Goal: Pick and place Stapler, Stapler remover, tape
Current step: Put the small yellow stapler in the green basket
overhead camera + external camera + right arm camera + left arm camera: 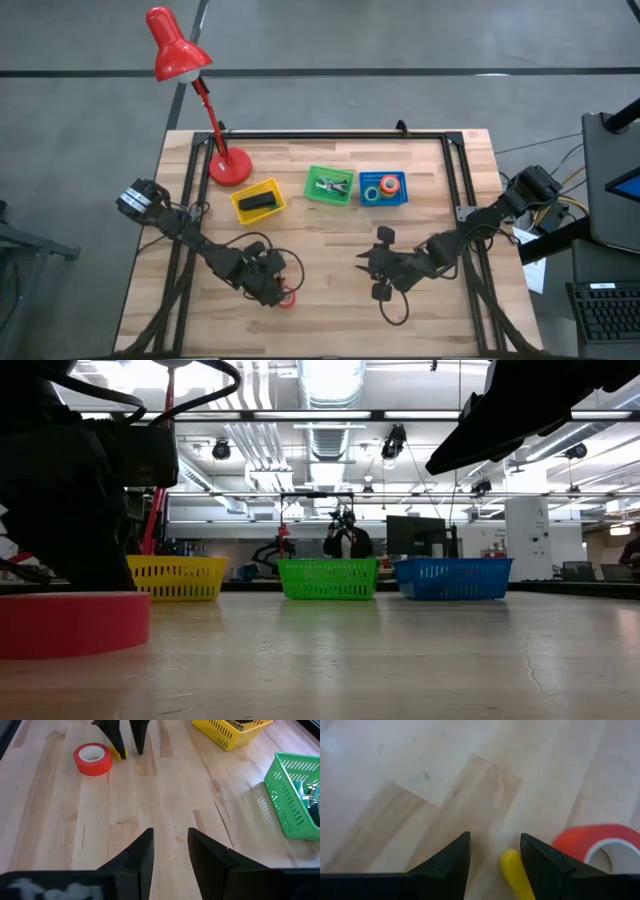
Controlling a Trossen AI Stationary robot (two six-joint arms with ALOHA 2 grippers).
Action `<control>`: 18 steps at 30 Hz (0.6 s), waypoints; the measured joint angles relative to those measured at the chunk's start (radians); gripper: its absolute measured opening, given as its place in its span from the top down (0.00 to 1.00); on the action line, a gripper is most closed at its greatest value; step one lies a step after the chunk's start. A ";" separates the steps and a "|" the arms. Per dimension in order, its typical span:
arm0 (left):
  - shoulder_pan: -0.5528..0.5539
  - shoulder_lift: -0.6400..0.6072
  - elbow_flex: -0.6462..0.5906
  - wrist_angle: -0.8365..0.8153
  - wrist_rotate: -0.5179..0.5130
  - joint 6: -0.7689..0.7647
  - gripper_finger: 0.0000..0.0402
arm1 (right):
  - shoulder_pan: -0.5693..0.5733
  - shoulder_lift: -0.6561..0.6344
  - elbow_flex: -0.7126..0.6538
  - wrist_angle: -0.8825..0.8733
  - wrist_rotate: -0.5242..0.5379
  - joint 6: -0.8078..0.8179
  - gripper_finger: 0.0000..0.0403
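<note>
Left claw hangs open just beside the red tape roll, off-centre, so closing risks nudging it across the table; right claw waits open.

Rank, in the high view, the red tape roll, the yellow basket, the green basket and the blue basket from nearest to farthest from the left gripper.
From the left gripper:
1. Red tape roll, right beside it.
2. Yellow basket, toward the table's back, by the lamp.
3. Green basket, the middle one.
4. Blue basket, toward the right arm's side.
</note>
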 joint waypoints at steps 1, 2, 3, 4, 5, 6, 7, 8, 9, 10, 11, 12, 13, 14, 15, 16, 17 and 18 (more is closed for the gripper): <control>0.002 0.000 0.000 0.000 -0.013 0.003 0.57 | 0.000 0.000 0.000 0.000 0.000 0.000 0.72; 0.004 -0.001 0.000 -0.002 -0.023 0.005 0.57 | 0.000 0.000 0.000 0.000 0.000 0.000 0.72; 0.006 -0.002 0.000 -0.005 -0.035 0.006 0.57 | 0.000 0.000 0.000 0.001 0.000 0.000 0.73; 0.010 -0.002 0.000 -0.006 -0.047 0.007 0.57 | 0.000 0.000 0.000 0.002 0.000 0.000 0.73; 0.013 -0.002 0.000 -0.007 -0.054 0.008 0.57 | 0.000 0.000 0.000 0.002 0.000 0.000 0.73; 0.017 -0.004 0.000 -0.011 -0.062 0.012 0.58 | 0.000 0.000 0.000 0.003 0.000 0.000 0.73; 0.020 -0.006 0.000 -0.014 -0.068 0.019 0.59 | 0.000 0.000 0.000 0.003 0.000 0.000 0.73; 0.024 -0.007 0.000 -0.013 -0.069 0.023 0.61 | 0.000 0.000 0.000 0.003 0.000 0.000 0.72; 0.024 -0.009 0.000 -0.013 -0.069 0.025 0.62 | 0.000 0.000 0.000 0.003 0.000 0.000 0.72; 0.025 -0.010 0.000 -0.014 -0.067 0.025 0.63 | 0.000 0.000 0.000 0.003 0.000 0.000 0.72; 0.025 -0.012 0.001 -0.013 -0.063 0.025 0.65 | 0.001 0.000 0.000 0.003 0.000 0.000 0.72; 0.025 -0.014 0.003 -0.013 -0.053 0.021 0.66 | 0.001 0.000 0.000 0.003 0.000 0.001 0.71; 0.025 -0.019 0.005 -0.013 -0.041 0.020 0.67 | 0.001 0.000 -0.001 0.003 0.000 0.002 0.71; 0.025 -0.025 0.008 -0.012 -0.039 0.016 0.68 | 0.001 0.000 -0.002 0.003 0.000 0.002 0.71; 0.025 -0.030 0.011 -0.013 -0.040 0.005 0.69 | 0.001 0.000 -0.003 0.003 0.001 0.003 0.71; 0.027 -0.036 0.015 -0.012 -0.038 -0.014 0.69 | 0.001 0.000 -0.005 0.004 0.001 0.003 0.71; 0.028 -0.042 0.018 -0.014 -0.029 -0.041 0.68 | 0.001 0.000 -0.005 0.004 0.001 0.003 0.71; 0.028 -0.044 0.022 -0.025 -0.015 -0.066 0.68 | 0.001 0.000 -0.006 0.004 0.001 0.003 0.71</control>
